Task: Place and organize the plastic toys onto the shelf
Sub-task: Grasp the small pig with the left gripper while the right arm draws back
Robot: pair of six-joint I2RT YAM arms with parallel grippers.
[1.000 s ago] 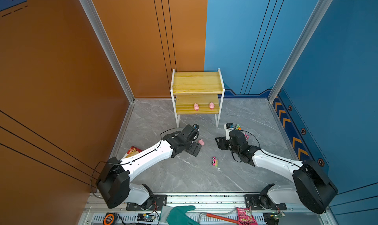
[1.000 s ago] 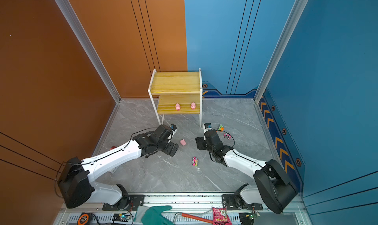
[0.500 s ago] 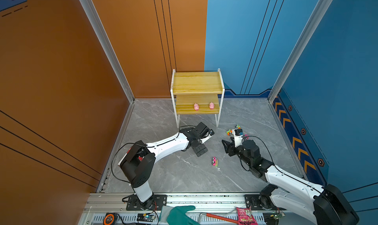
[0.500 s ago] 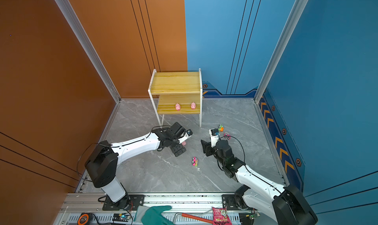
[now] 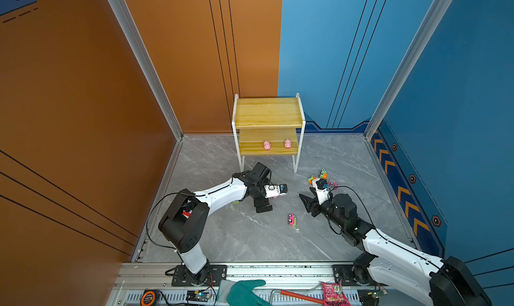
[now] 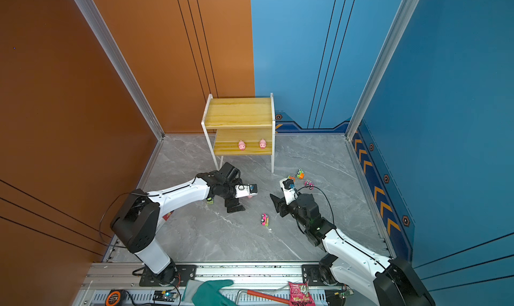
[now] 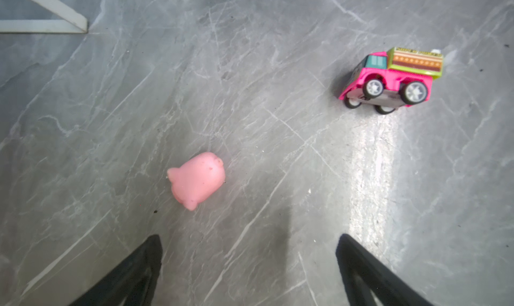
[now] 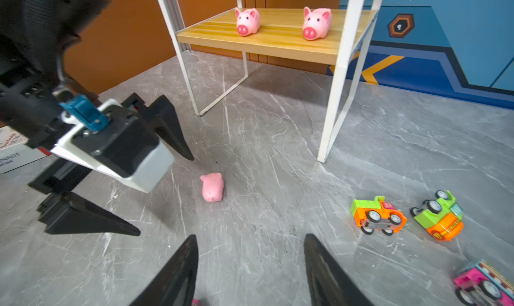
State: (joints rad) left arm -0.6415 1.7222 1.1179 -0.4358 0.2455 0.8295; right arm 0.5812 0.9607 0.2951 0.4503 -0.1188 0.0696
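The shelf (image 5: 268, 112) stands at the back, and two pink pigs (image 5: 267, 145) (image 5: 288, 143) sit on its lower board (image 8: 278, 43). A third pig (image 7: 197, 179) lies on its side on the floor. My left gripper (image 7: 249, 237) hovers open just short of it, nothing between its fingers. A pink truck (image 5: 291, 219) lies tipped mid-floor. My right gripper (image 8: 250, 236) is open and empty, well above the floor, facing the pig (image 8: 212, 186). An orange truck (image 8: 378, 215), a green truck (image 8: 439, 218) and another pink truck (image 8: 484, 285) lie beside it. A small green truck (image 6: 210, 201) sits under the left arm.
Orange and blue walls close in the grey floor. A teal glove (image 5: 242, 292), a pink snack packet (image 5: 332, 293), a red-handled tool (image 5: 297, 296) and a tape measure (image 5: 148, 297) lie on the front rail. A white box (image 8: 11, 148) sits behind the left arm.
The left arm has stretched forward, and its wrist now covers most of the floor pig in both top views. The right arm has re-posed higher. Both grippers stay open.
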